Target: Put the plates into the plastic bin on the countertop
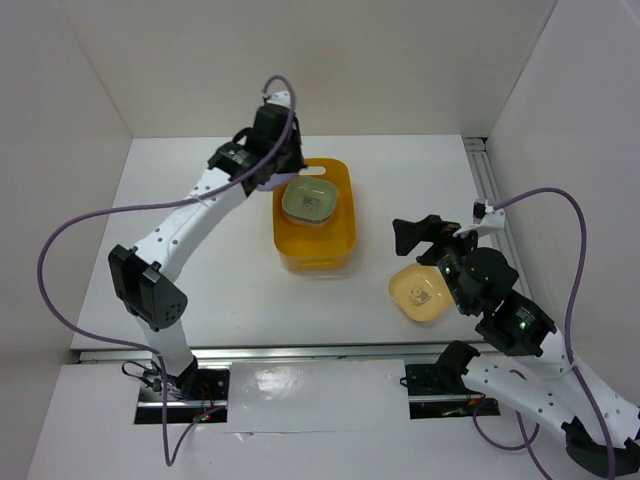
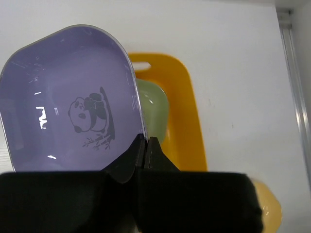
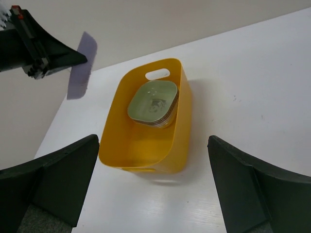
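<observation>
I judge the step is placing a plate in the plastic bin [image 1: 315, 252]. I would carry the lilac plate [image 2: 73, 107] from beside the bin's far corner over the stack and level it before release (it hangs nearly on edge). The left gripper [image 2: 146, 154] is clamped on its rim. In the bin lies a stack of plates, green plate [image 3: 152, 101] on top. The right gripper [image 3: 153, 140] is wide open and holds nothing. One pale yellow plate [image 1: 420, 293] lies on the countertop [image 1: 400, 180].

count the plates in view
3 show clearly: a lilac plate pinched in the left gripper near the plastic bin, a green plate topping a stack inside it, a pale yellow plate on the countertop near the right gripper. Others sit under the green one, number unclear.
</observation>
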You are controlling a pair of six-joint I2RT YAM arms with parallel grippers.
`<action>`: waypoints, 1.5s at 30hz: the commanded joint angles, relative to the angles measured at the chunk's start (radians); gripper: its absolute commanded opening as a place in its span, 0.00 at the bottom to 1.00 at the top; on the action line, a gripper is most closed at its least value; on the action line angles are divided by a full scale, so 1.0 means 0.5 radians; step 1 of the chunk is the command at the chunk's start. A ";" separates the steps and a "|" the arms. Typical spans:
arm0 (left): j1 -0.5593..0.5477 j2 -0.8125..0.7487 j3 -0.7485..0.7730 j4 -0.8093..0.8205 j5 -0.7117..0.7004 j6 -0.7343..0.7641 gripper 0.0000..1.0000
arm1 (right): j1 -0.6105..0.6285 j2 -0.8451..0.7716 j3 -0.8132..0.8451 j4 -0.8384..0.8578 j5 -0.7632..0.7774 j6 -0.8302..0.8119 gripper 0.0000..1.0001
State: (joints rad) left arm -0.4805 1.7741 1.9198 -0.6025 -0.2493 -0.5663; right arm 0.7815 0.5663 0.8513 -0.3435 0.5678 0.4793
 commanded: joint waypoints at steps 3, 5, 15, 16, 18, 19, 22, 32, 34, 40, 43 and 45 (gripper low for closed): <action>-0.299 0.142 -0.069 -0.044 -0.268 0.178 0.00 | 0.017 -0.043 0.105 -0.236 0.110 0.038 1.00; -0.407 0.237 -0.051 -0.022 -0.323 0.270 0.00 | 0.017 -0.068 0.105 -0.255 0.131 0.038 1.00; -0.466 0.443 0.081 0.159 -0.259 0.678 0.00 | 0.017 -0.089 0.068 -0.255 0.131 0.057 1.00; -0.466 0.471 0.081 0.186 -0.259 0.709 0.00 | 0.017 -0.089 0.068 -0.237 0.131 0.057 1.00; -0.466 0.516 0.081 0.238 -0.241 0.786 0.00 | 0.017 -0.089 0.049 -0.236 0.131 0.057 1.00; -0.466 0.517 0.100 0.239 -0.216 0.850 0.00 | 0.017 -0.089 0.049 -0.236 0.131 0.057 1.00; -0.426 0.563 0.100 0.275 -0.103 0.924 0.00 | 0.017 -0.089 0.031 -0.218 0.131 0.057 1.00; -0.405 0.581 -0.014 0.361 -0.069 0.970 0.00 | 0.017 -0.053 0.031 -0.200 0.110 0.020 1.00; -0.356 0.581 -0.032 0.380 -0.014 0.970 0.00 | 0.017 -0.053 0.031 -0.181 0.086 0.020 1.00; -0.334 0.563 -0.100 0.398 0.081 0.949 0.75 | 0.017 -0.071 0.031 -0.181 0.067 0.020 1.00; -0.352 0.444 -0.124 0.444 0.219 0.921 0.80 | 0.017 -0.071 0.031 -0.163 0.088 0.002 1.00; -0.401 0.312 -0.152 0.493 0.244 0.921 0.82 | 0.017 -0.031 0.031 -0.163 0.088 -0.017 1.00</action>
State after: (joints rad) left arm -0.6456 2.0575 1.8473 -0.4301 -0.1959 -0.1070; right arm 0.7815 0.5346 0.8581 -0.4557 0.6052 0.4950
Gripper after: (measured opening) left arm 0.809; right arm 0.999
